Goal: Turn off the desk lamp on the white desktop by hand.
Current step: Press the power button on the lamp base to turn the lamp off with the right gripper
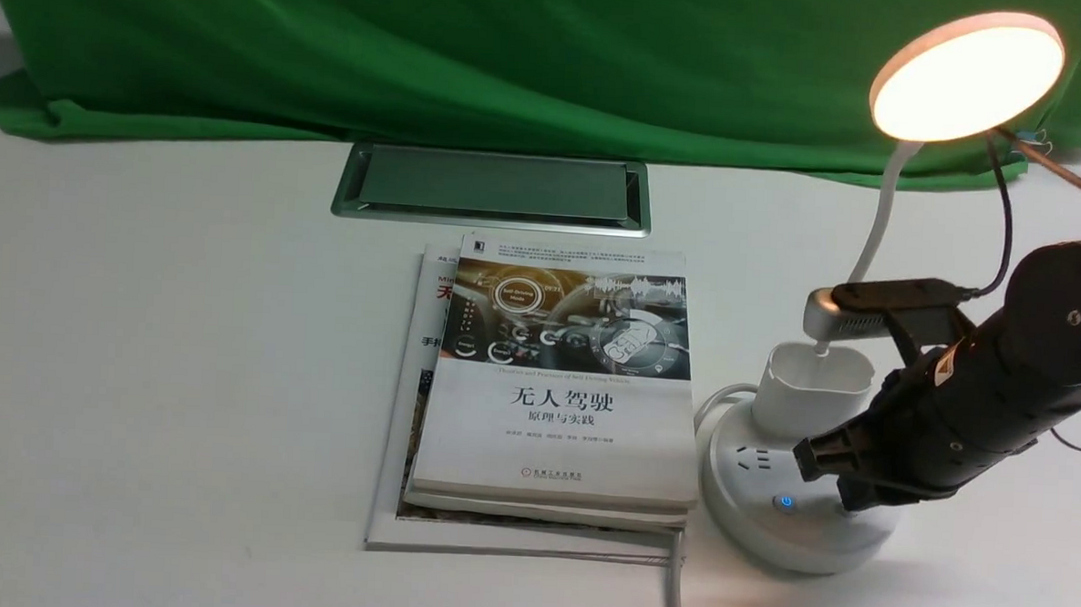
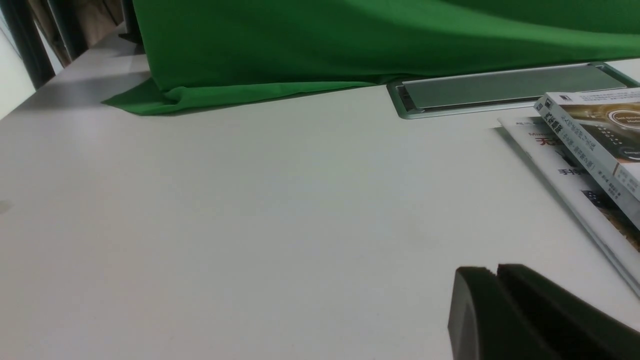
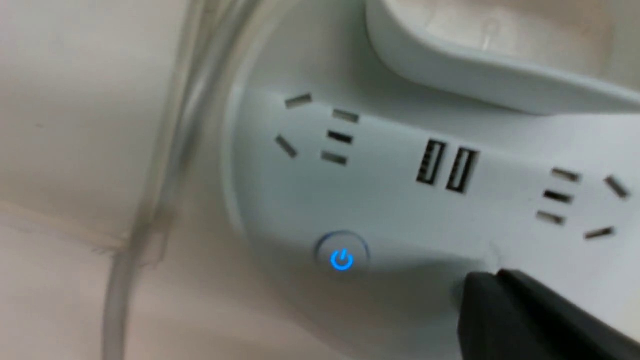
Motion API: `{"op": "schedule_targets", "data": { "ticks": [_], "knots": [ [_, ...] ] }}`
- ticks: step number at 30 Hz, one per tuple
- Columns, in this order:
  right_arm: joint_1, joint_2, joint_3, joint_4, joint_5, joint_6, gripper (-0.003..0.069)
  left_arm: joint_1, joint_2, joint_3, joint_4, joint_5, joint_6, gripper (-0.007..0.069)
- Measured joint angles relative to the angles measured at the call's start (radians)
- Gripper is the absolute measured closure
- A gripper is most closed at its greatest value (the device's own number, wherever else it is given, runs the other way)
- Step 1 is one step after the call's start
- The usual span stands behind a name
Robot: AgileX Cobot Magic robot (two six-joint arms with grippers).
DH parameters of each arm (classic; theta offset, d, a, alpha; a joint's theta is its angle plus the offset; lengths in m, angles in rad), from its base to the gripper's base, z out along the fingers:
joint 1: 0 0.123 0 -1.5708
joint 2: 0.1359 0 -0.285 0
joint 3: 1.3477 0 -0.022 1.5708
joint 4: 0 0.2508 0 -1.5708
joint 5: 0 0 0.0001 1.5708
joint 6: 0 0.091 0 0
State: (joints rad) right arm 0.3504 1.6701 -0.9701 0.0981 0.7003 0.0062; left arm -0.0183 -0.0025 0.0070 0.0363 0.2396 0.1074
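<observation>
I see the white desktop (image 1: 184, 324) carrying the book stack (image 1: 555, 386), and just right of that stack stands the desk lamp (image 1: 768, 532), lit. Its cup holder (image 1: 810, 393) takes the neck. My right gripper (image 1: 812, 457), fingers together, is at the lamp's base beside the blue button (image 3: 342, 259); the left gripper (image 2: 492, 280), well left of the stack, is likewise closed

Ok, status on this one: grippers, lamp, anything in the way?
Left gripper shut, well above the white desktop. Right gripper shut, tip over the desk lamp base beside the blue-lit power button. Lamp lit. Books alongside, not blocking.
</observation>
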Motion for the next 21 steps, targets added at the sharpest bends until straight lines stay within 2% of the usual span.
{"op": "schedule_targets", "data": {
  "ticks": [12, 21],
  "knots": [
    [-0.001, 0.019, -0.008, -0.001, 0.001, -0.006, 0.0620, 0.000, 0.000, 0.000, -0.001, 0.000, 0.000, 0.0605],
    [-0.001, -0.156, 0.006, -0.013, 0.023, -0.001, 0.0622, 0.000, 0.000, 0.000, -0.001, 0.000, 0.000, 0.0605]
  ]
}}
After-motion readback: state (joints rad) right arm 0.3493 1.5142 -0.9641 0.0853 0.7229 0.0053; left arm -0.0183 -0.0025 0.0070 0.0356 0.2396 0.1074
